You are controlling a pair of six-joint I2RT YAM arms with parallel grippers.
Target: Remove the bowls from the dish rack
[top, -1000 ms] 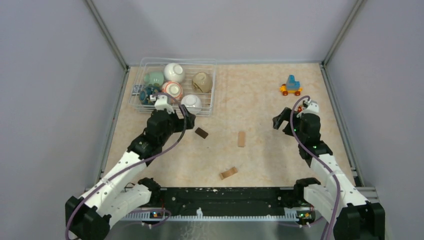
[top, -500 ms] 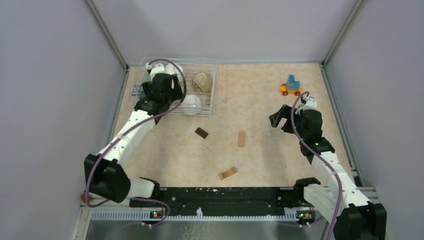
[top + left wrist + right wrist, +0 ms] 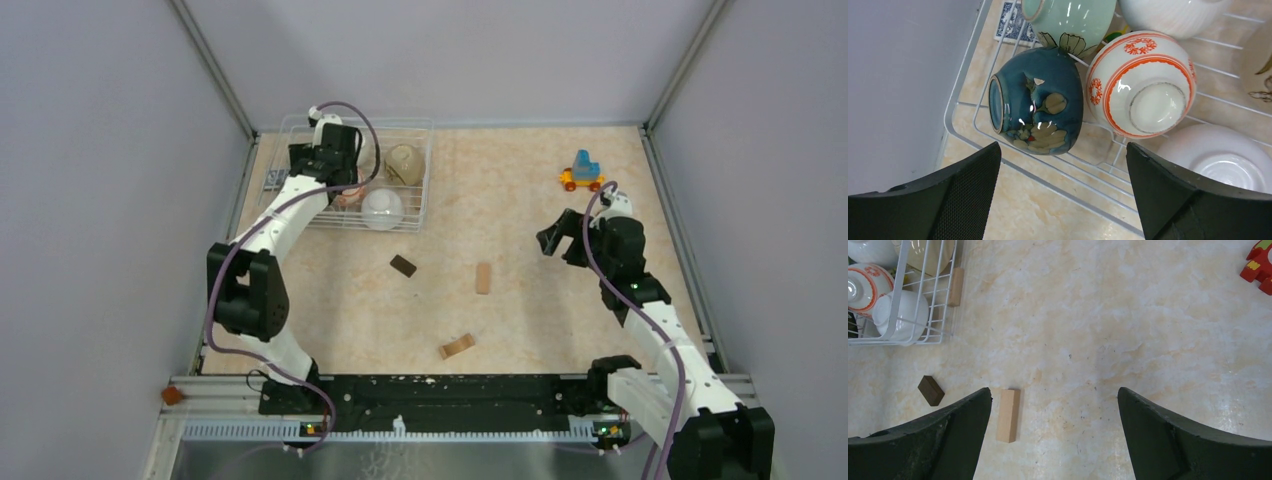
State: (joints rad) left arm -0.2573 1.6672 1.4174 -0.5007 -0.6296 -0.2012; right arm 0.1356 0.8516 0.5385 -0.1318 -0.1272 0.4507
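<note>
The wire dish rack stands at the far left of the table. In it lie a dark blue flowered bowl on its side, an upturned orange-red patterned bowl, a pale-green bowl, white bowls and a tan bowl. My left gripper hovers over the rack's left part; in the left wrist view it is open and empty, just short of the blue bowl. My right gripper is open and empty over bare table at the right.
A colourful toy vehicle stands at the far right. A dark block, a light wooden block and another wooden piece lie mid-table. A blue patterned card lies under the rack's left edge. Grey walls enclose the table.
My left arm has swung from in front of the rack to above its left part. My right gripper has barely shifted.
</note>
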